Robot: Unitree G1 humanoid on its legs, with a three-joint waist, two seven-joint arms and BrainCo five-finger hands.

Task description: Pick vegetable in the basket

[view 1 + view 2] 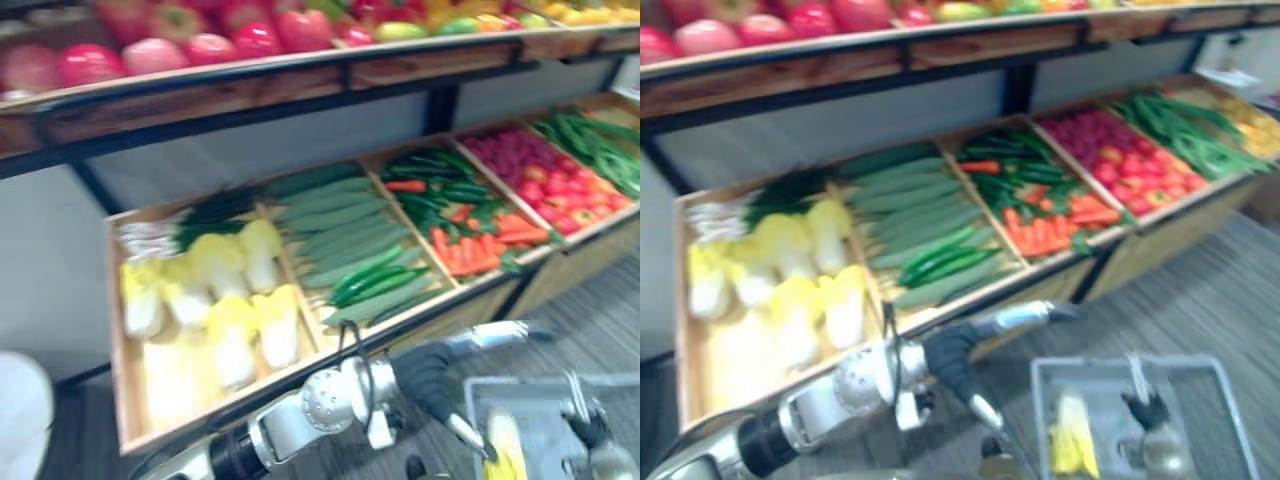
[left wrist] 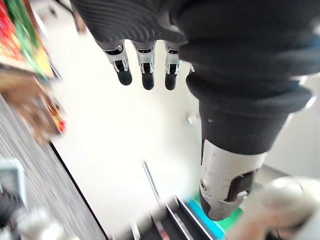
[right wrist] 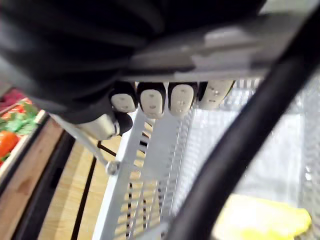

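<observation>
The yellow vegetable [image 1: 505,447] is seen lying in the basket [image 1: 530,385], lower right of the frame, its long side pointing up and down. The left hand [image 1: 435,388] is held just left of it, fingers straight and empty. The handle [image 1: 1134,372] is gripped by the right hand [image 1: 590,425].

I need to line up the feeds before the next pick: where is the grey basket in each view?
Left eye view: basket in the lower right corner.
Right eye view: low, right of centre.
Left wrist view: too blurred to tell.
Right wrist view: its mesh wall, close up.
Shared landmark: the yellow vegetable lying in it.
</observation>
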